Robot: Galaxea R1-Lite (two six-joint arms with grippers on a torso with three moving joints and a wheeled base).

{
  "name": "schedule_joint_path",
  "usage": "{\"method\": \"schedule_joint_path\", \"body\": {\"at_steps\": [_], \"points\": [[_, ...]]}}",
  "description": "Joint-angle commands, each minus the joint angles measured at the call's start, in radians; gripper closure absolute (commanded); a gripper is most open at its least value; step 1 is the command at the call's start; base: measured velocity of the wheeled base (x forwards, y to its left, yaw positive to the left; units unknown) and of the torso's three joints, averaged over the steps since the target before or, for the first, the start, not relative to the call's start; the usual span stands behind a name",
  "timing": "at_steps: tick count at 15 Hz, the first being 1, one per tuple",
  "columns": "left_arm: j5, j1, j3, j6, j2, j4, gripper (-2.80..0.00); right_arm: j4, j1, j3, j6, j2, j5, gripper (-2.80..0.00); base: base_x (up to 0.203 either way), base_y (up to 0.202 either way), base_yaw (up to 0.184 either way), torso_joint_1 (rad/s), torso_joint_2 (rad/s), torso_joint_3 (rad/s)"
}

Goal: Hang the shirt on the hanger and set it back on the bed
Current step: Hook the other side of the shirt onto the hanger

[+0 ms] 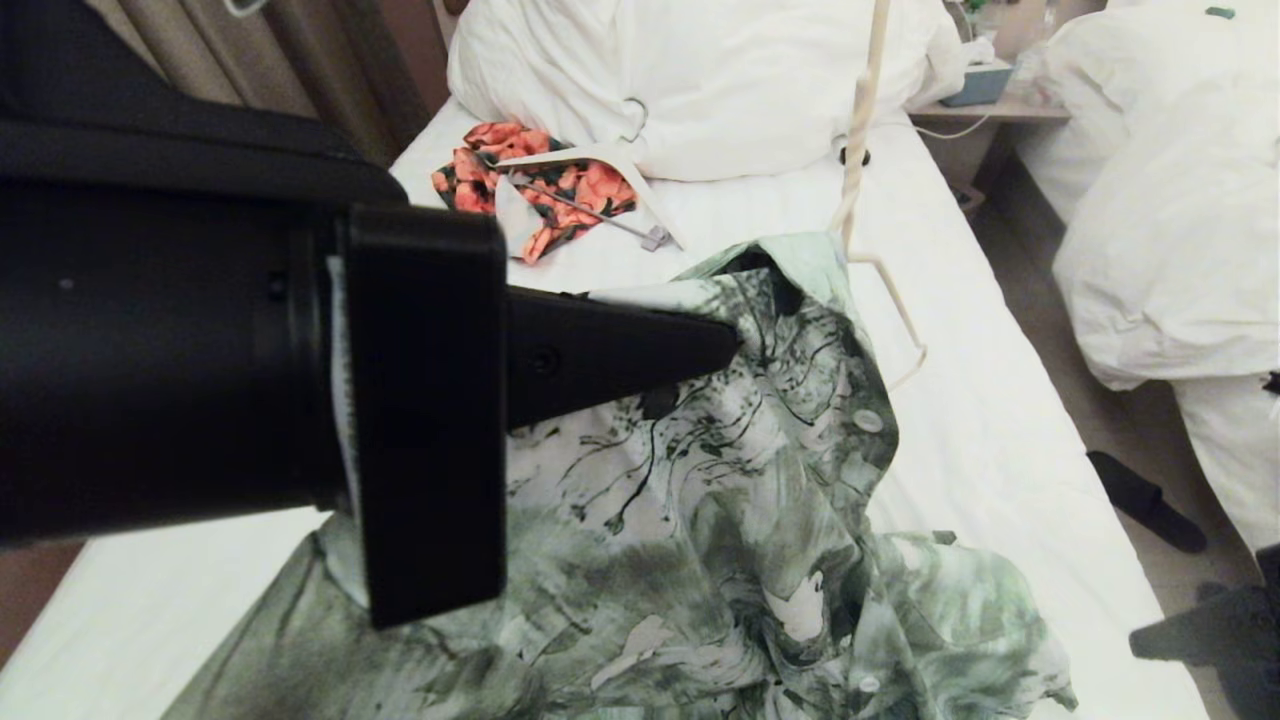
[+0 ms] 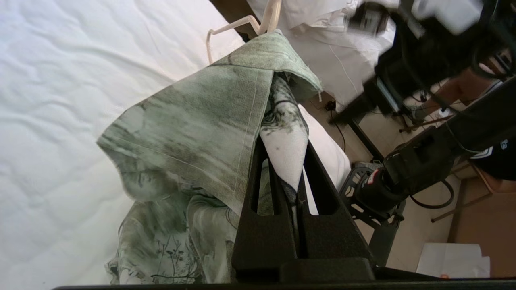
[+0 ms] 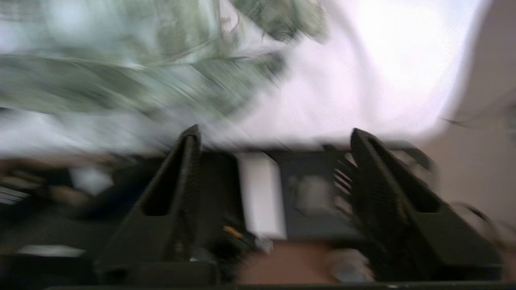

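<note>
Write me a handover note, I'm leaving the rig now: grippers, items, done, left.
Left gripper: shut on the green-and-white printed button-up shirt, lifting it near the collar above the white-sheeted bed.
Right gripper: open, holding nothing.
Thin cream plastic hanger: raised beside the collar, one end seemingly under the fabric.
Done: shirt raised.
Left: seat the shirt on the hanger, lay both on the bed.

The left gripper [image 2: 291, 169] is pinching a fold of the green-and-white shirt [image 2: 201, 133] between its two black fingers [image 2: 258, 201]. The shirt is hanging down over the white bed [image 2: 60, 100]. The thin cream hanger [image 2: 242, 26] is poking out just past the shirt's top edge.
</note>
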Motion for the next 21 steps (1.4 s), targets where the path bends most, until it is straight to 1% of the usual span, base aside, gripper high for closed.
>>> {"method": "schedule_joint_path", "body": {"at_steps": [1, 3, 4, 5, 8, 10, 11, 14, 15, 16, 18, 19, 20, 21], "points": [[0.0, -0.015, 0.03, -0.004, -0.03, 0.003, 0.0, -0.031, -0.042, -0.004, 0.002, -0.003, 0.019, -2.8, 0.0, 0.0, 0.0, 0.0, 0.0, 0.0], [0.002, -0.018, 0.056, -0.005, -0.067, 0.007, 0.0, -0.054, -0.074, 0.0, -0.006, 0.038, 0.029, -2.8, 0.0, 0.0, 0.0, 0.0, 0.0, 0.0], [0.009, -0.018, 0.064, -0.005, -0.08, 0.01, 0.0, -0.068, -0.105, 0.001, -0.017, 0.056, 0.031, -2.8, 0.0, 0.0, 0.0, 0.0, 0.0, 0.0], [0.023, -0.018, 0.073, -0.005, -0.095, 0.01, 0.0, -0.091, -0.127, 0.004, -0.038, 0.074, 0.032, 0.0, 0.0, 0.0, 0.0, 0.0, 0.0, 0.0], [0.039, -0.019, 0.078, -0.006, -0.134, 0.014, 0.0, -0.133, -0.183, 0.006, -0.083, 0.104, 0.033, 0.0, 0.0, 0.0, 0.0, 0.0, 0.0, 0.0], [0.039, -0.019, 0.094, -0.006, -0.144, 0.014, 0.0, -0.222, -0.24, 0.016, -0.086, 0.13, 0.039, 0.0, 0.0, 0.0, 0.0, 0.0, 0.0, 0.0], [0.039, -0.018, 0.112, -0.008, -0.146, 0.009, 0.0, -0.251, -0.259, 0.027, -0.086, 0.162, 0.055, 0.0, 0.0, 0.0, 0.0, 0.0, 0.0, 0.0], [0.037, -0.018, 0.114, -0.011, -0.14, -0.001, 0.0, -0.271, -0.278, 0.05, -0.086, 0.284, 0.073, 0.0, 0.0, 0.0, 0.0, 0.0, 0.0, 0.0], [0.037, -0.018, 0.11, -0.011, -0.138, -0.001, 0.0, -0.306, -0.287, 0.045, -0.085, 0.32, 0.079, 0.0, 0.0, 0.0, 0.0, 0.0, 0.0, 0.0], [0.037, -0.018, 0.111, -0.011, -0.138, -0.001, 0.0, -0.376, -0.292, 0.043, -0.084, 0.348, 0.089, 0.0, 0.0, 0.0, 0.0, 0.0, 0.0, 0.0], [0.037, -0.018, 0.111, -0.011, -0.138, -0.001, 0.0, -0.528, -0.29, 0.042, -0.072, 0.393, 0.108, 0.0, 0.0, 0.0, 0.0, 0.0, 0.0, 0.0], [0.037, -0.018, 0.108, -0.011, -0.137, -0.001, 0.0, -0.606, -0.28, 0.042, -0.054, 0.407, 0.112, 0.0, 0.0, 0.0, 0.0, 0.0, 0.0, 0.0], [0.037, -0.018, 0.1, -0.011, -0.132, -0.001, 0.0, -0.657, -0.245, 0.043, -0.036, 0.415, 0.117, 0.0, 0.0, 0.0, 0.0, 0.0, 0.0, 0.0], [0.039, -0.018, 0.092, -0.011, -0.126, -0.001, 0.0, -0.669, -0.207, 0.047, -0.027, 0.416, 0.126, 0.0, 0.0, 0.0, 0.0, 0.0, 0.0, 0.0]]}}
